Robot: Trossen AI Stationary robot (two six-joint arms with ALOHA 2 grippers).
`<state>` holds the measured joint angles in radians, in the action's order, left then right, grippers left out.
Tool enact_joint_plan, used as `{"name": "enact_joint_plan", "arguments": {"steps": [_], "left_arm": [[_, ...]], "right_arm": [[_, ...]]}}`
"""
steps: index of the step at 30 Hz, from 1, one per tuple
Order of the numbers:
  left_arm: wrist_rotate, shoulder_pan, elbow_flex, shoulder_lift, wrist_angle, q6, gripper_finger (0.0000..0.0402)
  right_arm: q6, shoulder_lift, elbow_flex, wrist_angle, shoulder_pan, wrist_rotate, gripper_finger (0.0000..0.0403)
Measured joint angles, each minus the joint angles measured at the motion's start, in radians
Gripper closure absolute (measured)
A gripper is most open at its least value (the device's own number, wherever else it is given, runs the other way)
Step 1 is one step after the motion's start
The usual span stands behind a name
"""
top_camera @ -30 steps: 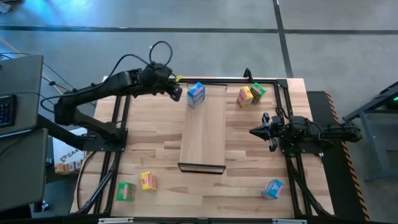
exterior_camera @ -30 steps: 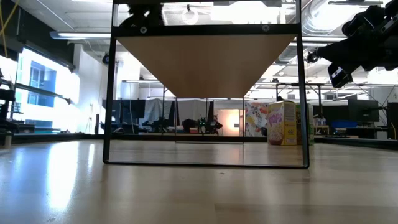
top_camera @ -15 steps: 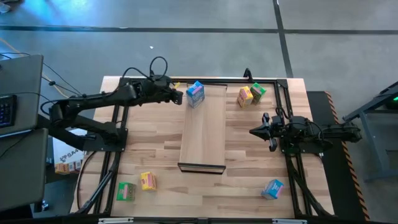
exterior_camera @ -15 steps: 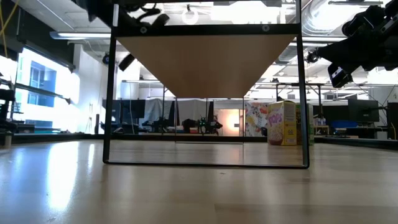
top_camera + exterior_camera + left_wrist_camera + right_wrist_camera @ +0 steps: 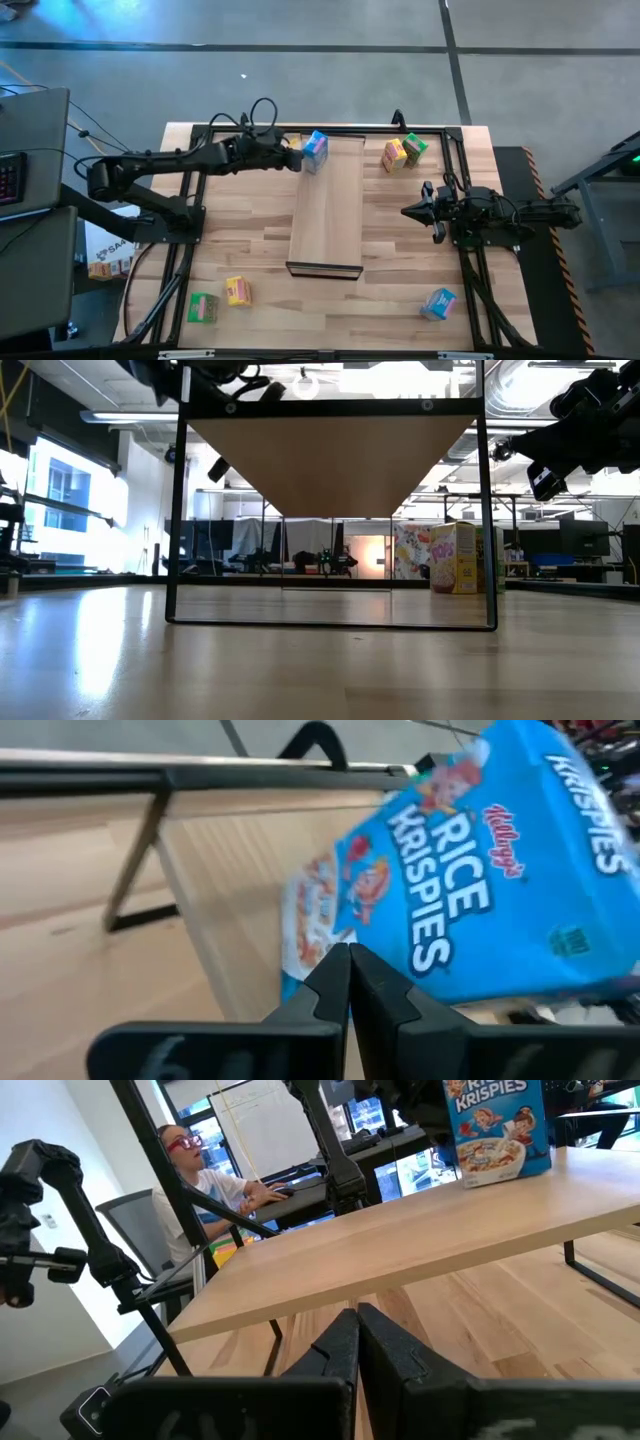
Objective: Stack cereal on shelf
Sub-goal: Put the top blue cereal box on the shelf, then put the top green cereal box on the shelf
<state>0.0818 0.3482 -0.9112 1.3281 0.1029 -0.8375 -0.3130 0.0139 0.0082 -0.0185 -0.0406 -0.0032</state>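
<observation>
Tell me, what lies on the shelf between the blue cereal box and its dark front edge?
Nothing: in the high view the shelf is bare wood from the blue cereal box to its dark front edge.

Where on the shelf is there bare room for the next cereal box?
The shelf is bare from the blue Rice Krispies box at its far end down to its dark near edge. That far corner is crowded: the shut left gripper sits against the box.
</observation>
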Motion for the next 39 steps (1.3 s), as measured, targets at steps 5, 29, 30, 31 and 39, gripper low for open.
{"name": "enact_joint_plan", "arguments": {"steps": [5, 29, 30, 31, 39], "left_arm": [[0.0, -0.035, 0.0, 0.0, 0.004, -0.033, 0.0401], [0.069, 0.106, 0.0, -0.188, 0.18, 0.179, 0.0401], [0.058, 0.12, 0.0, -0.204, 0.166, 0.22, 0.0401], [0.041, 0.129, 0.0, -0.213, 0.142, 0.263, 0.0401], [-0.123, 0.091, 0.246, -0.221, -0.415, 0.26, 0.0401]], "right_arm": [[0.0, 0.0, 0.0, 0.0, 0.0, 0.0, 0.0402], [0.0, 0.0, 0.0, 0.0, 0.0, 0.0, 0.0402], [0.0, 0.0, 0.0, 0.0, 0.0, 0.0, 0.0402], [0.0, 0.0, 0.0, 0.0, 0.0, 0.0, 0.0402], [0.0, 0.0, 0.0, 0.0, 0.0, 0.0, 0.0402]]}}
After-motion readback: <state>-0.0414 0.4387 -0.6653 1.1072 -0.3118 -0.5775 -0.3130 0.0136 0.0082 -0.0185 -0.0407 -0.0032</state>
